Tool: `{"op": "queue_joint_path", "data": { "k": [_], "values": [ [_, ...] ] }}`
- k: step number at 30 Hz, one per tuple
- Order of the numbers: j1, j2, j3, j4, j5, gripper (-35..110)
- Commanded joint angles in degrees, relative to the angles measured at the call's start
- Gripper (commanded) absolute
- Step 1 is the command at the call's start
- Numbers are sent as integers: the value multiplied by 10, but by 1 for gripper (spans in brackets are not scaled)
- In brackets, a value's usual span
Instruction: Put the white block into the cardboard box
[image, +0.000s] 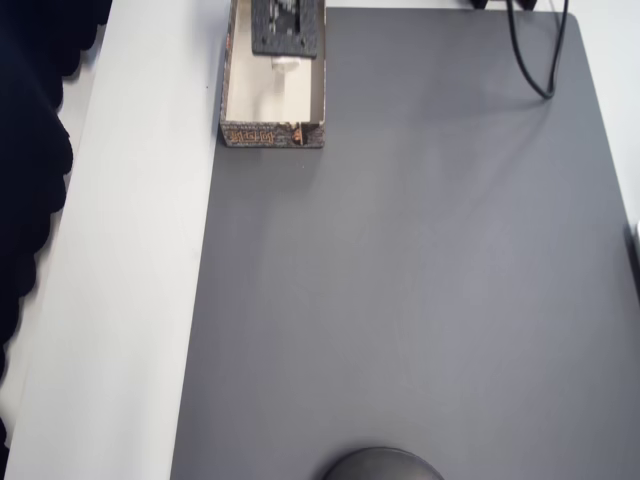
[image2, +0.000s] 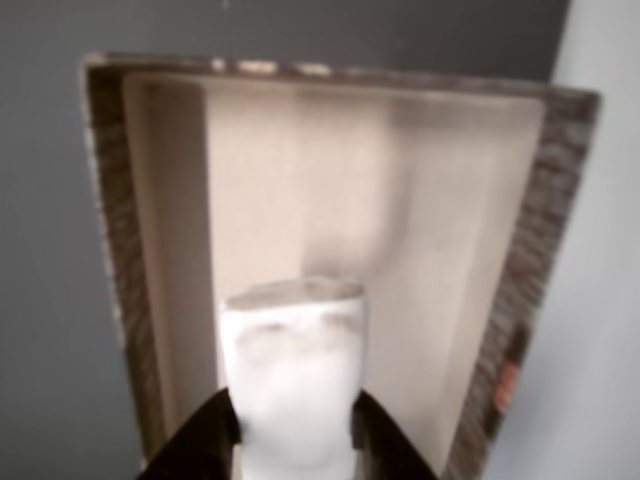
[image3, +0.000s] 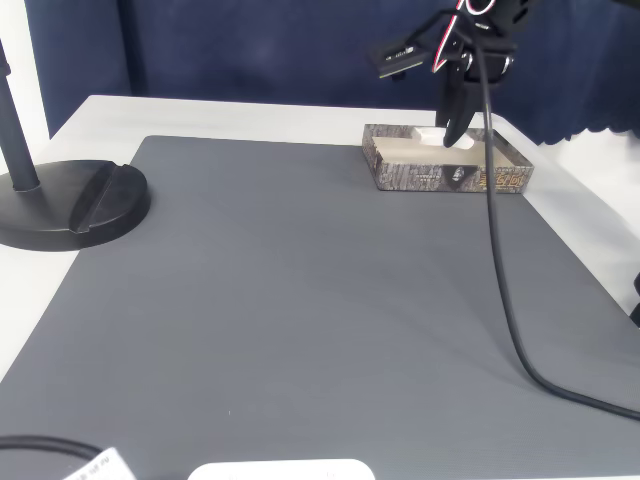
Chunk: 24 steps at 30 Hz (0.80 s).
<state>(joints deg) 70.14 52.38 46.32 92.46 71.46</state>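
Observation:
The cardboard box (image: 272, 134) sits at the far edge of the grey mat, with patterned brown outer sides and a cream inside. The same box (image3: 450, 178) lies at the back right in the fixed view. In the wrist view my gripper (image2: 293, 432) is shut on the white block (image2: 293, 370), whose far end hangs over the box floor (image2: 300, 200). Black fingers (image2: 200, 445) press both of its sides. From the fixed view the gripper (image3: 453, 138) reaches down inside the box with the block (image3: 432, 134) low between the walls. Whether the block touches the floor I cannot tell.
A grey mat (image: 420, 300) covers most of the table, with a white strip (image: 130, 300) along its left. A black stand base (image3: 75, 205) sits at the left in the fixed view. A black cable (image3: 500, 260) hangs from the arm across the right side.

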Motion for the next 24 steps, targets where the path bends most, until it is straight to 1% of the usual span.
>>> {"op": "queue_joint_path", "data": {
  "k": [1, 17, 24],
  "values": [
    [2, -4, -62, 4, 11, -2],
    [11, -82, -136, -10, 33, -2],
    [14, -84, -137, -21, 50, -2]
  ]
}}
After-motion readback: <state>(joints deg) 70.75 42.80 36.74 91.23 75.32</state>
